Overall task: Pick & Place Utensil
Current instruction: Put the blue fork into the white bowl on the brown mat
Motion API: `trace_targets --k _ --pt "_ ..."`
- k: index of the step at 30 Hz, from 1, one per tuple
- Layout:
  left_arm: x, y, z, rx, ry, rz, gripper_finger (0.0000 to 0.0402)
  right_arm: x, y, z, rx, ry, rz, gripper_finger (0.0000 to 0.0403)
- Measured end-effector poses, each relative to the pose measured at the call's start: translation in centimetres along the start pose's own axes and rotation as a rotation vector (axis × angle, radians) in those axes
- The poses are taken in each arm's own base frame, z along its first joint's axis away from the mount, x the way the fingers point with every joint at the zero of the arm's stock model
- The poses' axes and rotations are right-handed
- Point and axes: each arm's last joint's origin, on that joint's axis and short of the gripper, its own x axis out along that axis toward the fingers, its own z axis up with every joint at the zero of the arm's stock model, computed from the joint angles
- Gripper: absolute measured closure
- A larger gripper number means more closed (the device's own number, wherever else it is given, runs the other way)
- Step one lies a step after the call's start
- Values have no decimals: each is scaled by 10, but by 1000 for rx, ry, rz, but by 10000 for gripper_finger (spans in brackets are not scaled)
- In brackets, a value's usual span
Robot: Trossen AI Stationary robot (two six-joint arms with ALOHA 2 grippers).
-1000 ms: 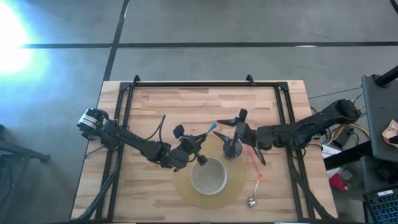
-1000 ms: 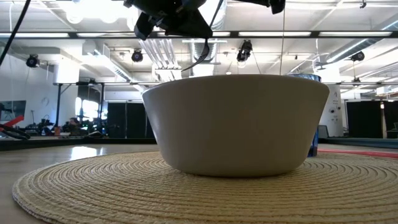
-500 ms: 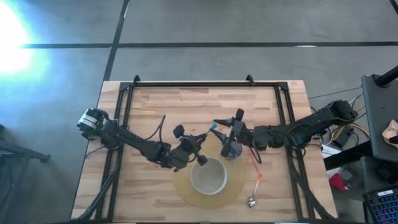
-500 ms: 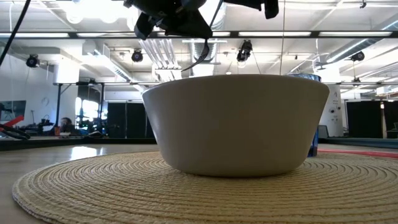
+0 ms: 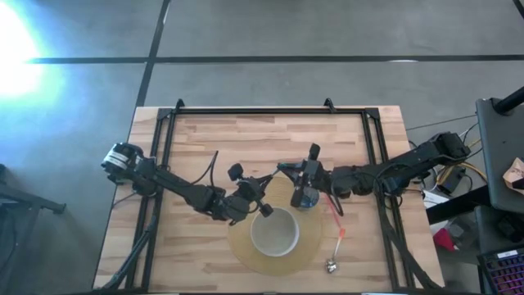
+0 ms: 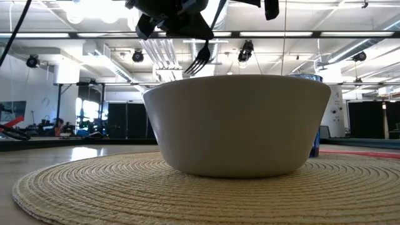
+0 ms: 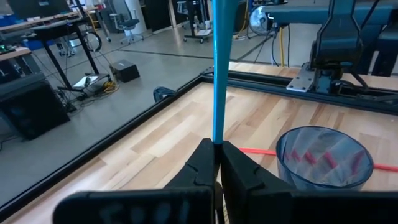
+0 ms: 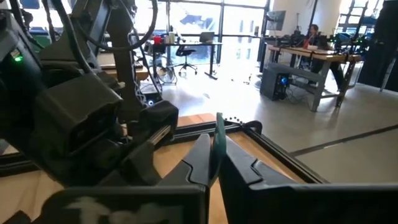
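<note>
High view | left gripper [image 5: 260,187], right gripper [image 5: 285,170] extended inward | both jaws clamp teal fork [image 7: 219,68]

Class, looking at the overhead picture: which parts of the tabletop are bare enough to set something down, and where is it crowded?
Bare: the far strip of the table and its near left corner. Crowded: the middle, where both arms meet over the bowl, cup and placemat.

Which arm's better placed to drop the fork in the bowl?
Probably left. The left gripper clamps the fork beside the bowl, tines above it. The right gripper pinches the handle's far end by the cup.
</note>
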Motion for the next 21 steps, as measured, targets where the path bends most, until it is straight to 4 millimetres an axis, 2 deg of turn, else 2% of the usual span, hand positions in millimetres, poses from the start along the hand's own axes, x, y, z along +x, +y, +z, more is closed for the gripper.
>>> trace_targets --k 12,21 --pt "1 0 1 42 3 -18 355 0 -1 -5 -43 41 -22 394" --pt "2 0 0 145 8 -38 292 -10 -1 1 -64 49 5 394"
